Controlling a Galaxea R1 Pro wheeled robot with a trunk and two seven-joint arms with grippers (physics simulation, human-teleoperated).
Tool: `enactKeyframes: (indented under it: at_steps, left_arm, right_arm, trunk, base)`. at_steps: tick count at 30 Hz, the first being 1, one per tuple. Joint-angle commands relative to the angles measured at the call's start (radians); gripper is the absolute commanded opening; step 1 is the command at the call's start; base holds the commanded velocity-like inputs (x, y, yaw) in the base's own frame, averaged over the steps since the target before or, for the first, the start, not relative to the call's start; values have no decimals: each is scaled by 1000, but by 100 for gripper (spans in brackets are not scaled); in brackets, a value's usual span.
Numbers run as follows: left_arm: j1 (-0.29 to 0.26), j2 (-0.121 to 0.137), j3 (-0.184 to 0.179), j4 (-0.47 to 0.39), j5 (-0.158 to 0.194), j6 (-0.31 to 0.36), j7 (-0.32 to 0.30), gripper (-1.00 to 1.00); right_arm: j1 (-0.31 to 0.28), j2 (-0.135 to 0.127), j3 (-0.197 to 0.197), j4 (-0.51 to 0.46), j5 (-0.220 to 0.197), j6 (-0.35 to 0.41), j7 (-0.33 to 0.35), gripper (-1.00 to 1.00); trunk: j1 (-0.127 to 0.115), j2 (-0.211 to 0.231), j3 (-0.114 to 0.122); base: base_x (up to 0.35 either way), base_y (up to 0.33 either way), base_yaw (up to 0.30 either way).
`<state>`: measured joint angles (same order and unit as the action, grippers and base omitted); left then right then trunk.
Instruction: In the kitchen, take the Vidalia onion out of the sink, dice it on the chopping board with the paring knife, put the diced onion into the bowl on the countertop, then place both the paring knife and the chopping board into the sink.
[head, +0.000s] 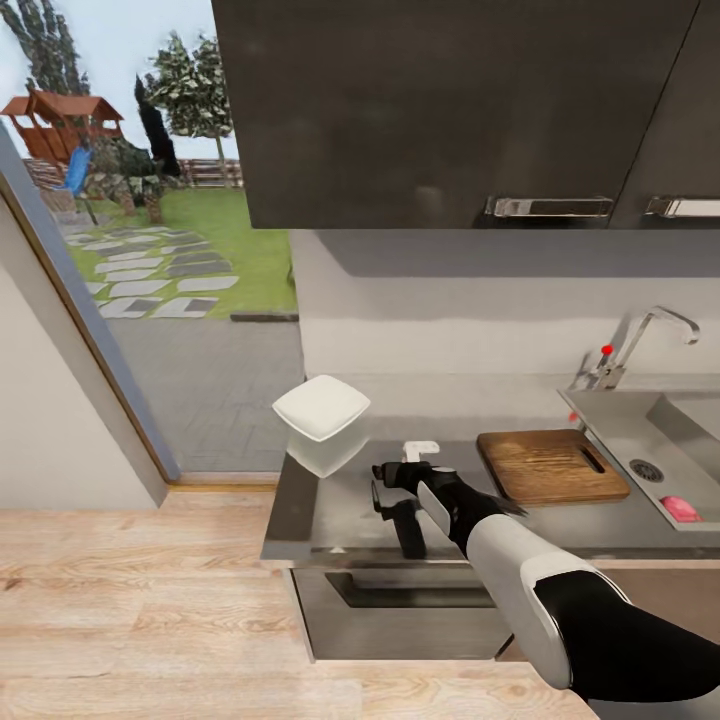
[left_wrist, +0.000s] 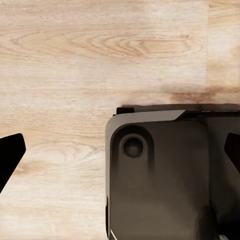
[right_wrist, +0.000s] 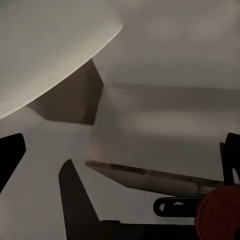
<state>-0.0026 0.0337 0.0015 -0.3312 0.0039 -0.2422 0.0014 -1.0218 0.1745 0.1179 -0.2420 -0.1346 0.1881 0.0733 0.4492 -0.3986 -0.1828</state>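
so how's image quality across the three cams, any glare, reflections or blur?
Head view: soft overall, bright daylight through the glass at left, the glossy countertop mirrors the bowl. Right wrist view: dim and hazy; the bowl is a pale blur, the paring knife blade shows a dull sheen, shadows are soft. Left wrist view: evenly lit wood floor, grain slightly smeared.

The right arm wears smooth white shells over black joints, ending beside the glossy grey table in a black two-fingered tool.
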Motion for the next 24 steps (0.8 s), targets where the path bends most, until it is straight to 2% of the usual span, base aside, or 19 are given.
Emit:
enactKeyframes:
  at_steps: [1, 8, 18, 24]
  left_arm:
    - [0, 0, 0, 0, 0, -2, 0, 100]
    - [0, 0, -3, 0, -1, -3, 0, 100]
    - [0, 0, -1, 0, -1, -3, 0, 100]
    - [0, 0, -1, 0, -1, -3, 0, 100]
  right_arm:
    - [0, 0, 2, 4, -20, 10, 2, 100]
    - [0, 0, 2, 5, -20, 10, 2, 100]
    - [0, 0, 2, 12, -20, 9, 2, 100]
    - [0, 0, 2, 12, -20, 10, 2, 100]
  trunk:
    - [1, -1, -2]
    - [1, -1, -2]
    - [1, -1, -2]
    - [1, -1, -2]
  base:
    - [-1, 3, 0]
    - [-65, 1, 0]
    - [-279, 0, 0]
    - [-124, 0, 0]
